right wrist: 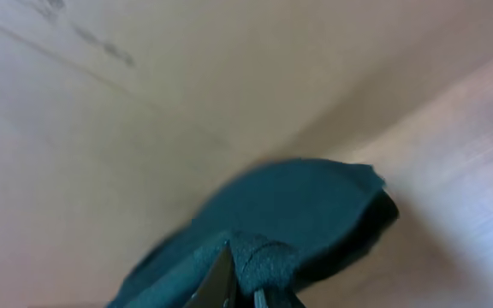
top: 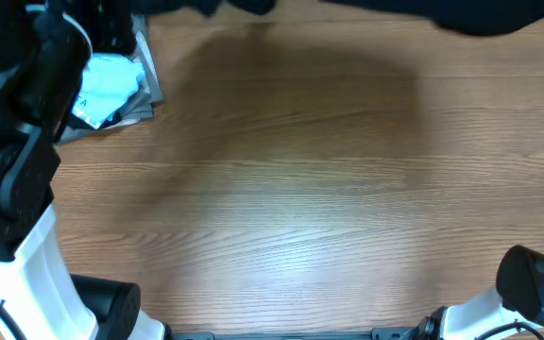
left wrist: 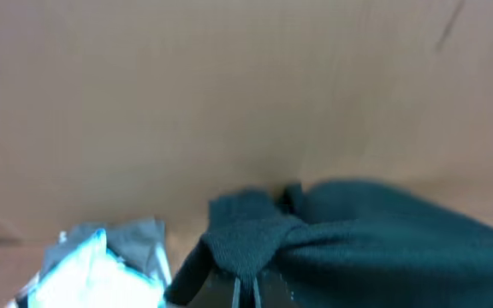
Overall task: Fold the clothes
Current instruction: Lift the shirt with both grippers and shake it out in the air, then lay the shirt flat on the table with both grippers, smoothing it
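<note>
The clothes, a black T-shirt [top: 484, 21], show only as a dark strip along the top edge of the overhead view. In the left wrist view my left gripper [left wrist: 246, 293] is shut on a bunched fold of the black T-shirt [left wrist: 375, 231], which stretches away to the right above the table. In the right wrist view my right gripper [right wrist: 248, 295] is shut on another bunched edge of the shirt [right wrist: 298, 205], and the fabric hangs beyond it. Neither pair of fingertips shows in the overhead view.
A light blue shirt [top: 111, 83] lies on folded grey and white garments [top: 149, 94] at the table's back left, also seen as the light blue shirt [left wrist: 92, 274] beside my left gripper. The left arm [top: 17, 170] rises at the left edge, the right arm's base [top: 527, 293] at the front right.
</note>
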{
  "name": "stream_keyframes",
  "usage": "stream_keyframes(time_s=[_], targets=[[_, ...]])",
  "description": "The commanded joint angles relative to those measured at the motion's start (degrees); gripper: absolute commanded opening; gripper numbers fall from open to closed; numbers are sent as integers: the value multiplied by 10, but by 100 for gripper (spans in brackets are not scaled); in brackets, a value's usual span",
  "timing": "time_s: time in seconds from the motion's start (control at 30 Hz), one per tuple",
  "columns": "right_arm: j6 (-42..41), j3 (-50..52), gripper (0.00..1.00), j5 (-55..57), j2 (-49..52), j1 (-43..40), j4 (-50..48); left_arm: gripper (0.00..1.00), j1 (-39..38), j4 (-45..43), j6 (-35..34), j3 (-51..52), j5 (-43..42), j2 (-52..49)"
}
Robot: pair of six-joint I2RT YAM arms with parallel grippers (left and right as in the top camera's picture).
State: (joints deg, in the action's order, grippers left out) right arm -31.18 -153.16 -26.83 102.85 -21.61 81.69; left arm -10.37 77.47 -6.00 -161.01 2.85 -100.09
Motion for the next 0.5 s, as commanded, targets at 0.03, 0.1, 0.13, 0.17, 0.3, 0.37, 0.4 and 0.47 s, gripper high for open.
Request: stream_keyframes(time_s=[0.03,0.1,0.13,0.17,0.3,0.37,0.4,0.47], targets=[[39,85,4,39,16,21,27,4,7,56,-22,56,-37,-92],[47,142,4,60,16,34,28,4,7,86,-34,78,-50,-124],[47,173,4,68,16,39,26,4,7,101,-37,89,-53,-142],[47,206,4,76,16,43,23,4,7,116,-42,100,-53,-159],[60,343,4,84,16,52,0,4,7,188,-65,127,-54,-225],[59,402,4,86,16,53,-10,4,6,193,-63,147,-73,-245],[59,433,4,88,16,53,-16,4,5,193,-69,167,-85,-249],[59,473,4,96,16,53,-22,4,3,193,-74,198,-90,-249]])
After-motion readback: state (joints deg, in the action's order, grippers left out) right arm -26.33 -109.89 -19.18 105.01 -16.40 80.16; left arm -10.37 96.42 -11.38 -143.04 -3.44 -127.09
